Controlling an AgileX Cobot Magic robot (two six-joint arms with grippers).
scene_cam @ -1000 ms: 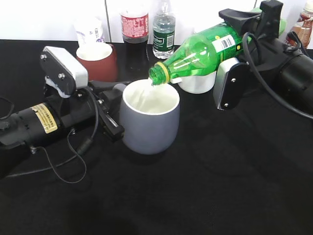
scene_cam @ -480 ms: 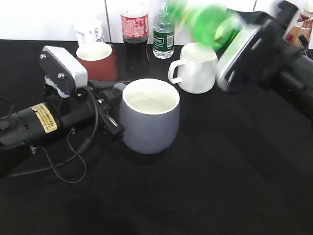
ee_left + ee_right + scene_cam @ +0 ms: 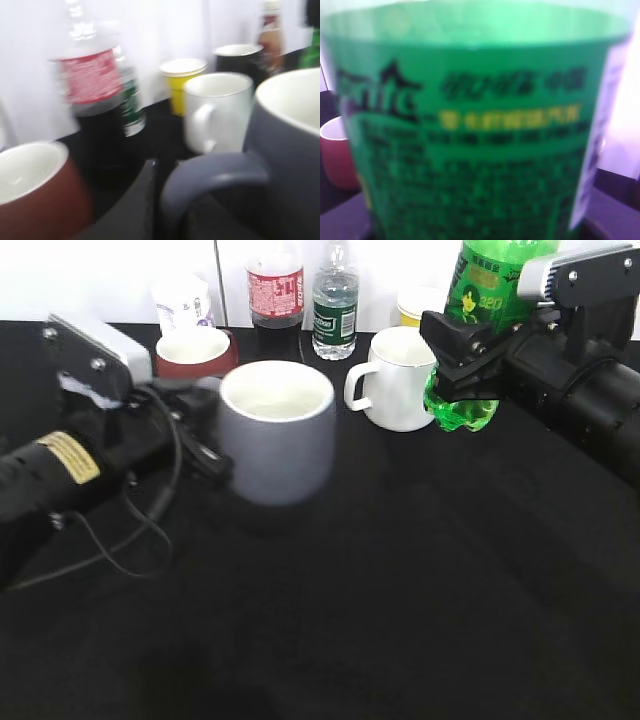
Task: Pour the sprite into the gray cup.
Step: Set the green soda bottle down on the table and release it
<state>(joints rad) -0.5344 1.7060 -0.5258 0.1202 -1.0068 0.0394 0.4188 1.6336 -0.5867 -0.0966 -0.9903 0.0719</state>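
The gray cup [image 3: 276, 430], blue-gray with a white inside, is blurred and looks lifted a little off the black table. My left gripper [image 3: 205, 436] is shut on its loop handle [image 3: 215, 172]. The cup's body fills the right of the left wrist view [image 3: 292, 150]. The sprite [image 3: 482, 290], a green bottle, stands upright in the air at the right, its lobed base [image 3: 462, 410] beside the white mug. My right gripper [image 3: 462, 350] is shut around its middle. Its label fills the right wrist view [image 3: 470, 140] and hides the jaws.
A white mug [image 3: 400, 380] stands between cup and bottle. A brick-red mug [image 3: 195, 352], a cola bottle [image 3: 275, 290], a water bottle [image 3: 335, 302], a yellow cup [image 3: 418, 306] and a white paper cup [image 3: 182, 302] line the back. The black table [image 3: 400, 580] stretches forward.
The sprite went from tilted with its mouth over the gray cup to upright at the right. The gray cup moved up and to the left in my left gripper.
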